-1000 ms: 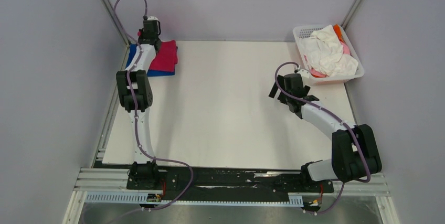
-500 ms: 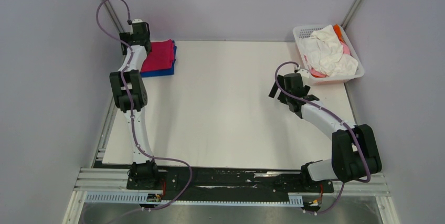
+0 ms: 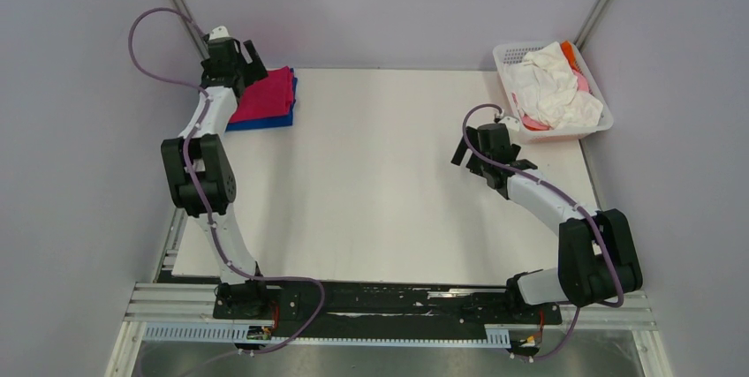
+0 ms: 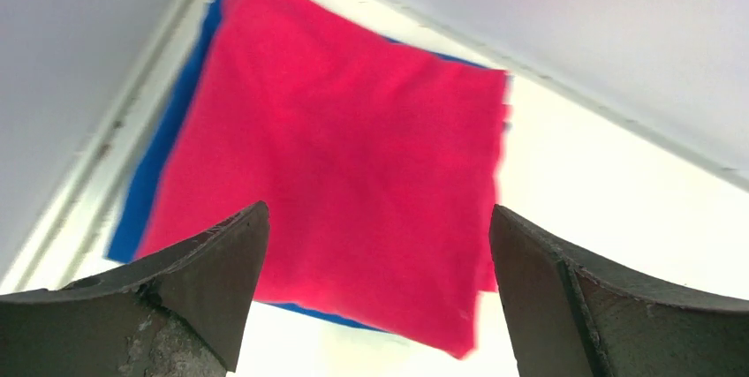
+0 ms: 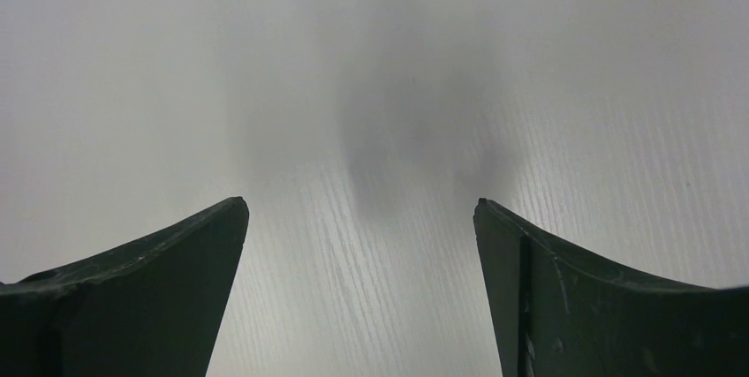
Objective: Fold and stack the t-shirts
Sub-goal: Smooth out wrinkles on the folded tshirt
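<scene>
A folded magenta-red t-shirt [image 3: 272, 94] lies flat on a folded royal-blue t-shirt [image 3: 261, 121] at the table's far left corner. In the left wrist view the red t-shirt [image 4: 344, 165] covers most of the blue t-shirt [image 4: 148, 187], which shows only along its edges. My left gripper [image 3: 249, 54] hangs open above the stack's left side, and nothing is between its jaws [image 4: 378, 209]. My right gripper [image 3: 461, 149] stands open over bare table at mid right, holding nothing [image 5: 360, 202]. More crumpled t-shirts, mostly white [image 3: 552, 86], fill the basket.
A white plastic lattice basket [image 3: 602, 123] stands at the far right corner, with bits of pink [image 3: 530, 121] and orange [image 3: 571, 52] cloth beside the white. Grey walls and metal frame posts close in the table on three sides.
My left gripper has opened and let go of the red t-shirt, which now rests on the blue one. The left arm has swung left and lifted. The right arm has not moved.
</scene>
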{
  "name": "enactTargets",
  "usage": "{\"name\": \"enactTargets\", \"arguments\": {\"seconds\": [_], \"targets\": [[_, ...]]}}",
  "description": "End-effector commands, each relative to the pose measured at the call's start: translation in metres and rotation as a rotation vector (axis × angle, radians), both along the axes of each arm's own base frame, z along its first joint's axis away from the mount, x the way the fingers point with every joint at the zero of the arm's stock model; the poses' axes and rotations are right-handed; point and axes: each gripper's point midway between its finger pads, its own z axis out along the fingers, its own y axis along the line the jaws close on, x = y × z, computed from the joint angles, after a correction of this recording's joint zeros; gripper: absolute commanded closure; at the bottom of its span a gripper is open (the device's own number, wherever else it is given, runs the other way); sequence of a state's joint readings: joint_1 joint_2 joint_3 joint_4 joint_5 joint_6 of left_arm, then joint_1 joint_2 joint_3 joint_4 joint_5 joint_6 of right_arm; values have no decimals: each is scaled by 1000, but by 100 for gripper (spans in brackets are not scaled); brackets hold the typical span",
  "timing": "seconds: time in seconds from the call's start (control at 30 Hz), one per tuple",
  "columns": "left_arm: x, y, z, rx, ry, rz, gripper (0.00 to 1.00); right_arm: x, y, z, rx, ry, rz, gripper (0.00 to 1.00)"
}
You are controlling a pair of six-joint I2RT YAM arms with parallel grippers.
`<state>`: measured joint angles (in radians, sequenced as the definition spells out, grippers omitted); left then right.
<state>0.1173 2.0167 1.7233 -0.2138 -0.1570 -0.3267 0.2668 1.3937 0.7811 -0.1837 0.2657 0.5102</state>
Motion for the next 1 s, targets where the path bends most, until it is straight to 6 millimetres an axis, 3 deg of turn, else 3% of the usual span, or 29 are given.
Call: {"name": "enactTargets", "arguments": {"seconds": [0.0,0.23,0.4,0.53,0.77,0.97], "targets": [[9,-50,35,-241,-204,-142,0,11,6,17,28,-50,12,0],[3,-67,-20,-326,-89,-202,0,10,5,16,28,-47,11,0],[0,-85,-52,-376,-45,-283,0,13,8,12,32,-32,17,0],[-4,-87,-76,-391,6,-287,0,13,8,8,31,-22,20,0],[-13,-88,-90,-385,8,-279,0,14,9,4,32,-11,22,0],[-7,-88,-74,-383,-47,-286,0,11,8,9,35,-23,21,0]]}}
